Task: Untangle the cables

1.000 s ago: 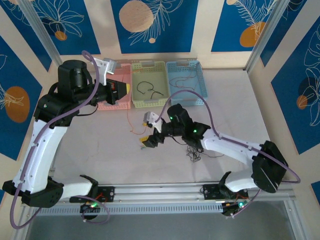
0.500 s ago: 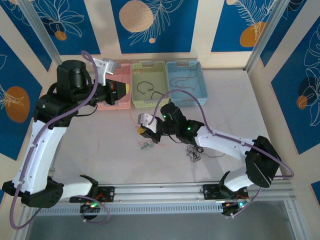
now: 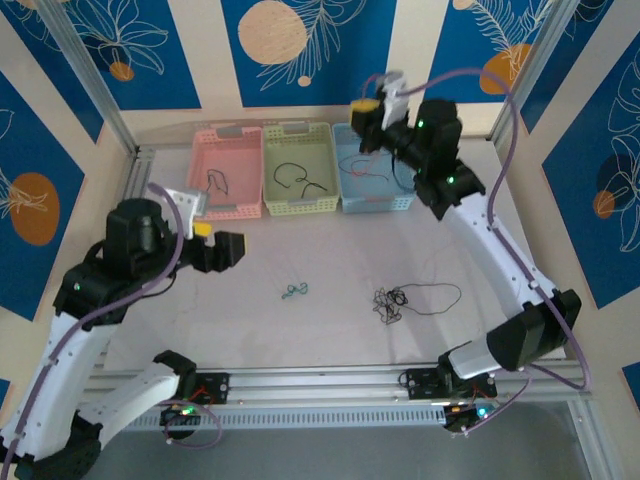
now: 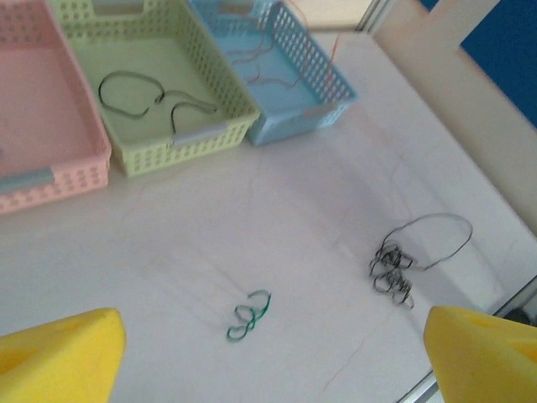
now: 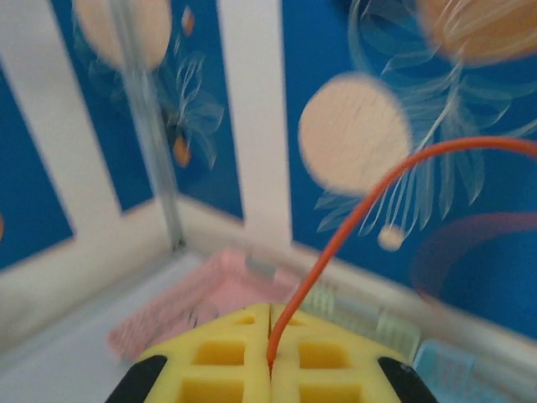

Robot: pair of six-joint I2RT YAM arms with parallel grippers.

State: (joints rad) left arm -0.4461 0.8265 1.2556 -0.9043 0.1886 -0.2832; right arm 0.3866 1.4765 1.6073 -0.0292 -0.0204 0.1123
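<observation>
Above blue basket (image 3: 375, 207), spotted right gripper (image 3: 368, 106) high up, clamped shut on orange wire (image 5: 495, 145) dangling toward it. Lower left, spotted left gripper (image 3: 216, 242) spread wide and empty, seemingly the nearer arm for table strands: black tangle (image 3: 392, 303) off right of jaws, small green curl (image 3: 294, 291) dead ahead.

No text, label, brand, number or sign can be read in any of the views.
</observation>
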